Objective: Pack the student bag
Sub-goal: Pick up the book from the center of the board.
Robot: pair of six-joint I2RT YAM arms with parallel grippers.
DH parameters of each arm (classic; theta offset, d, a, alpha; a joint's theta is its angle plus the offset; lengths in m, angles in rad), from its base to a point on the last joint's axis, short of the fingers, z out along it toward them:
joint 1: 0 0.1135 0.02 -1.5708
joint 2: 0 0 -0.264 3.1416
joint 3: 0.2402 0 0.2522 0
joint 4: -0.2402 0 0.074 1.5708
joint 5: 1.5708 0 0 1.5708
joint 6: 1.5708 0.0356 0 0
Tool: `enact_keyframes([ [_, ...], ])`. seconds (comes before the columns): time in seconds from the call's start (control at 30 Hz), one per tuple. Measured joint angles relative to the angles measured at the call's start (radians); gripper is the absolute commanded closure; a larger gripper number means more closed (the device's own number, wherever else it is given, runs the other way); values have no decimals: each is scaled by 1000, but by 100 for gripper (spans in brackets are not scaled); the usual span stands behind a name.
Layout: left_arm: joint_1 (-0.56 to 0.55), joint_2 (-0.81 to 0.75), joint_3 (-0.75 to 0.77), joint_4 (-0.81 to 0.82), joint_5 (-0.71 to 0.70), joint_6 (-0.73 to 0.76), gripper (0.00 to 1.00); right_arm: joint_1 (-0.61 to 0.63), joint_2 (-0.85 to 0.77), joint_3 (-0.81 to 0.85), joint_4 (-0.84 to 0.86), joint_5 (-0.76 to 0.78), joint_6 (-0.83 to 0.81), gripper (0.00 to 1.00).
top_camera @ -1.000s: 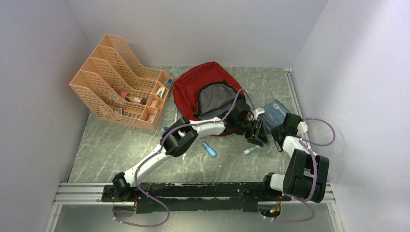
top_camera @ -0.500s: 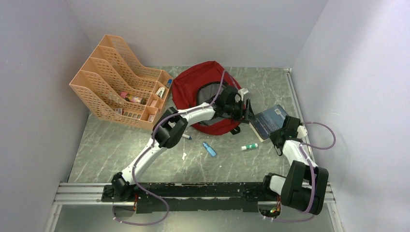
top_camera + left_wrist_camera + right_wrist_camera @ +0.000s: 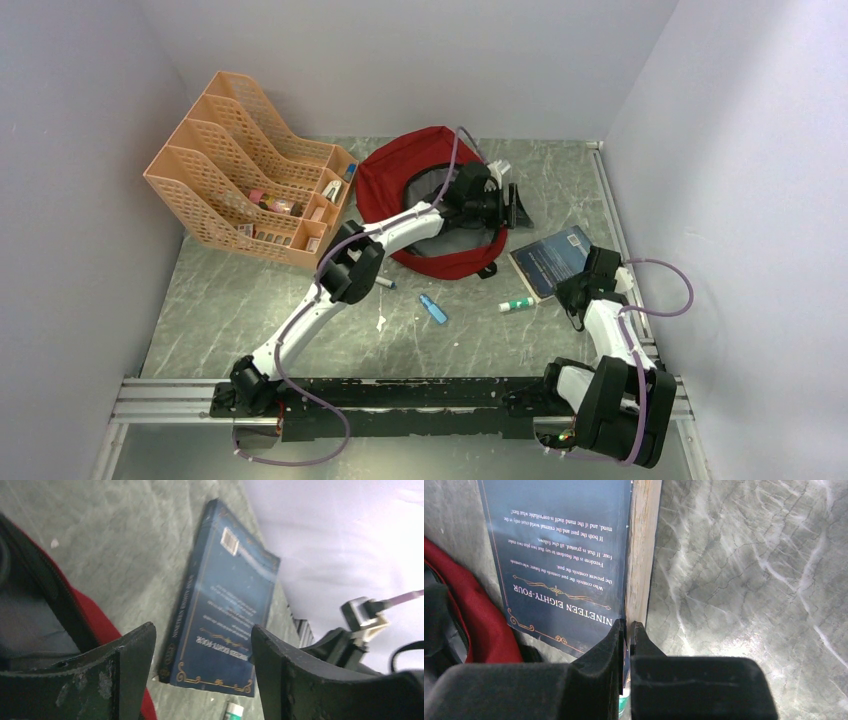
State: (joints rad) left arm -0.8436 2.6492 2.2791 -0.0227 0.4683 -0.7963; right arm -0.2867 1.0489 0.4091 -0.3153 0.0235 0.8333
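We find the student bag (image 3: 388,185) lying open at the far centre of the worktop (image 3: 250,300), grey lining showing. The left hand (image 3: 202,627) hovers at the bag's right rim, fingers spread with nothing between them. The right hand (image 3: 626,630) is pinched on the near edge of the book (image 3: 552,258), just right of the bag. We judge packing incomplete: the book, the glue stick (image 3: 517,304) and the small blue item (image 3: 433,309) lie outside the bag.
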Motion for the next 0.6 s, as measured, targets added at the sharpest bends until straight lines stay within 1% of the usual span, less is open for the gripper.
enact_keyframes([
  [0.17,-27,55,1,-36,-19,23,25,0,0,0,0,-5,-1,100],
  [0.23,-43,76,26,-32,-21,27,24,0,-2,-1,1,-5,-1,100],
  [0.43,-84,84,60,-84,-57,74,26,0,-7,-4,-2,-9,-1,100],
  [0.6,-89,79,76,-147,-86,94,26,0,-8,-4,-3,-9,0,100],
])
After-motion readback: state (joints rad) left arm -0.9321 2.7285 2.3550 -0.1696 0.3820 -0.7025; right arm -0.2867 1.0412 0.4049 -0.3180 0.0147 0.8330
